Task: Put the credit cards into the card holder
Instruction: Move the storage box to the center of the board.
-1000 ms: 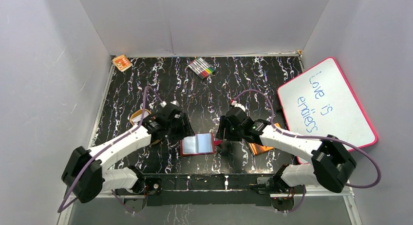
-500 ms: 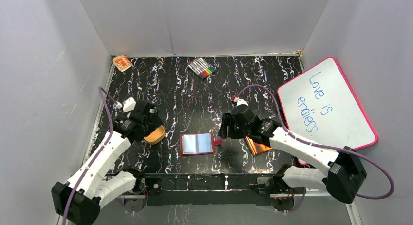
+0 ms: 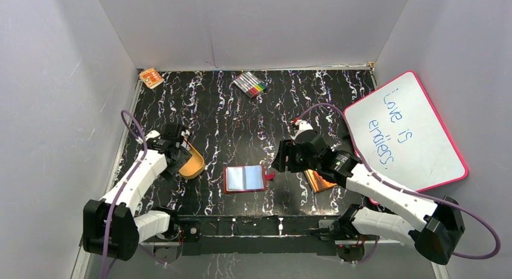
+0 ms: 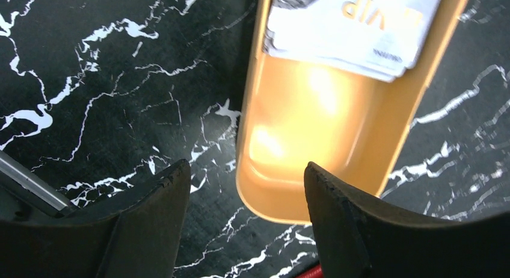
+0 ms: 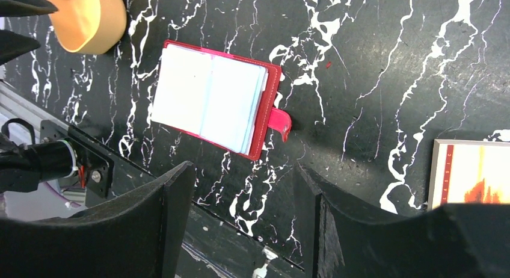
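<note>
The red card holder (image 3: 244, 179) lies open on the black marble table, its pale-blue sleeves up and its snap tab to the right; it also shows in the right wrist view (image 5: 213, 97). Pale cards (image 4: 355, 25) lie in the orange oval tray (image 3: 192, 163), seen close in the left wrist view (image 4: 325, 121). My left gripper (image 3: 180, 151) is open and empty, hovering over the tray's near end (image 4: 246, 188). My right gripper (image 3: 284, 161) is open and empty, above the table just right of the holder (image 5: 243, 194).
An orange-brown book (image 3: 320, 179) lies under the right arm. A pink-framed whiteboard (image 3: 404, 131) leans at the right. A pack of coloured markers (image 3: 252, 84) and a small orange box (image 3: 151, 78) sit at the back. Grey walls enclose the table.
My left arm has swung from beside the card holder out to the left and now sits over the orange tray. My right arm has lifted and drawn back slightly to the right.
</note>
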Controlling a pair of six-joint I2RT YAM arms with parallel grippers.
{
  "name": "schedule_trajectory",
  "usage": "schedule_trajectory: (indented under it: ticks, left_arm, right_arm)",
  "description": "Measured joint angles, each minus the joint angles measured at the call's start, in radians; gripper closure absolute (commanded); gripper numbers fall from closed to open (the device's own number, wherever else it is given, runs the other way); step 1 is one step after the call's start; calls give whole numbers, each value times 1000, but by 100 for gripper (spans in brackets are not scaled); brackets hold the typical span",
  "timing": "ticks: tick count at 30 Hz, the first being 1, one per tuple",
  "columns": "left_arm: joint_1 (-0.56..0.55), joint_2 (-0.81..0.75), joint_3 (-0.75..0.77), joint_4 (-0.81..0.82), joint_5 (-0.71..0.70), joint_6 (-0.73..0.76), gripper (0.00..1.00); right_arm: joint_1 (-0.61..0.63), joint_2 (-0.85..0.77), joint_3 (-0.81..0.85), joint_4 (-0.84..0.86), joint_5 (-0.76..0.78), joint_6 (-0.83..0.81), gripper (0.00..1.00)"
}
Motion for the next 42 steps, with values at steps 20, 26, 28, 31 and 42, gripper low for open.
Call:
schedule_trajectory:
  ticks: [20,26,28,31,42]
  left_arm:
    - [72,193,-24,183,64,9,77]
    - [72,239,-19,221,97,6,91]
    - [72,254,-9,230,109,6,96]
    - [71,293,23,235,116,6,100]
    - [-77,497,241,256,123,-41,100]
  right_arm:
    - [0,-64,23,-34,39,-27,32]
    - [0,-74,28,-60,58,-30,32]
    - [0,-79,28,-69,65,-31,32]
    - [0,-85,28,-83,75,-33,32]
    - [0,-128,28,-125,111,-51,32]
